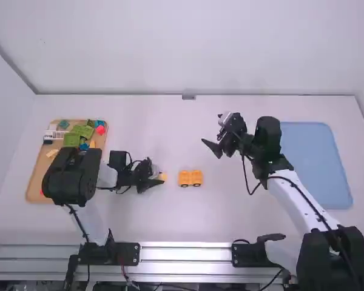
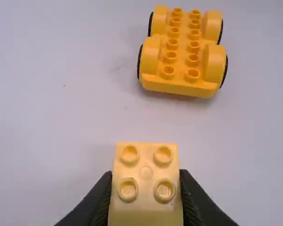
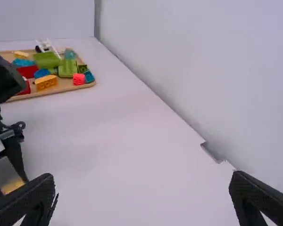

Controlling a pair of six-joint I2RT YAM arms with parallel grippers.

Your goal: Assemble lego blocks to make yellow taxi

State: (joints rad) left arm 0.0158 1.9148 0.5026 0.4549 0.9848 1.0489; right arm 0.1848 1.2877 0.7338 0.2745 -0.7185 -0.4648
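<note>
Chassis (image 1: 190, 177), yellow and wheeled, is standing near the middle of the white table (image 1: 230, 212) in the high view. Just to its left, the left gripper (image 1: 156, 179) is holding a yellow block (image 1: 162, 176), with a gap lying between block and chassis. The right gripper (image 1: 211, 130) is hanging farther right and farther to the far side than the chassis, well apart from the block. At the left, a wooden tray (image 1: 31, 189) is bearing many coloured blocks, green ones (image 1: 71, 139) among them, and the left arm is partly covering it. At the right, a blue tray (image 1: 318, 163) is lying behind and beside the right arm. A small grey bracket (image 1: 188, 97) is sitting at the table's far edge.

In the left wrist view, the left gripper's fingers are holding the yellow block between them, one on either side. The block is showing four studs on top and is sitting upright in the grip. The chassis is standing apart from it, its rows of studs facing up and its dark tyres showing along both sides.

In the right wrist view, the right gripper's two fingers are standing wide apart. The left gripper is partly showing, with yellow at its tip. Beyond it, the wooden tray is carrying green, blue, red and orange pieces.
</note>
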